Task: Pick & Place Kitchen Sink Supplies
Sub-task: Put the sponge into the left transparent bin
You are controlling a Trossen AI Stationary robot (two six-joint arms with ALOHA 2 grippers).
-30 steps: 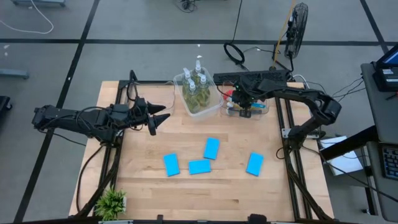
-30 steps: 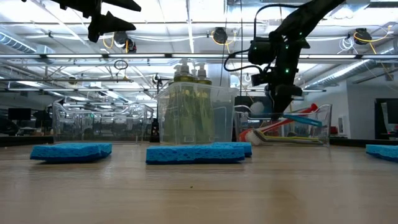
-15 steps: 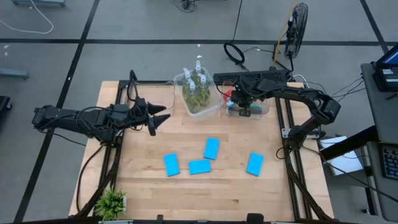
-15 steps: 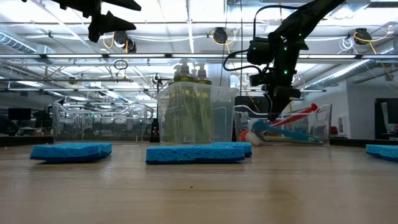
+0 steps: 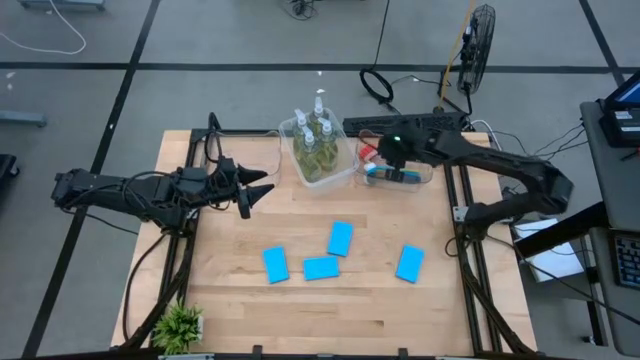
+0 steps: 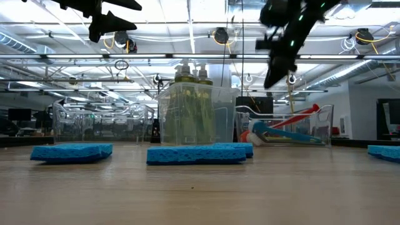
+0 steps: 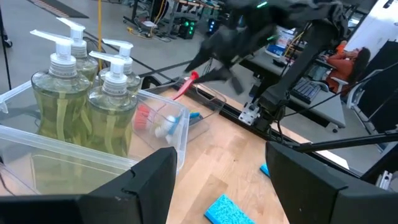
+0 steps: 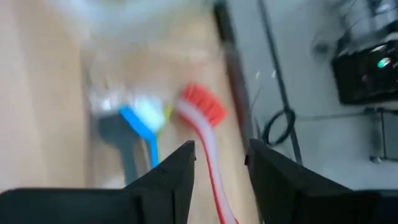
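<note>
My right hand (image 6: 275,78) hangs above the brush tub (image 5: 400,172), fingers apart and holding nothing; the red brush (image 8: 205,134) and blue brush (image 8: 140,127) lie inside below me. My left hand (image 5: 258,183), also open and empty, hovers over the left of the counter (image 5: 230,290), near the tub of pump bottles (image 5: 316,140).

As I see it, the main risk is the tub's thin clear wall: if I swing toward the sponges while low, a finger could catch the rim and drag or tip the tub. The red brush handle leans up over the edge, so it could snag too.

Four blue sponges (image 5: 340,238) lie flat, two of them close together, so a grasp on one may nudge its neighbour. An empty clear tub (image 6: 103,122) sits at the left, and a potted plant (image 5: 180,325) at the counter's near corner, well clear.
</note>
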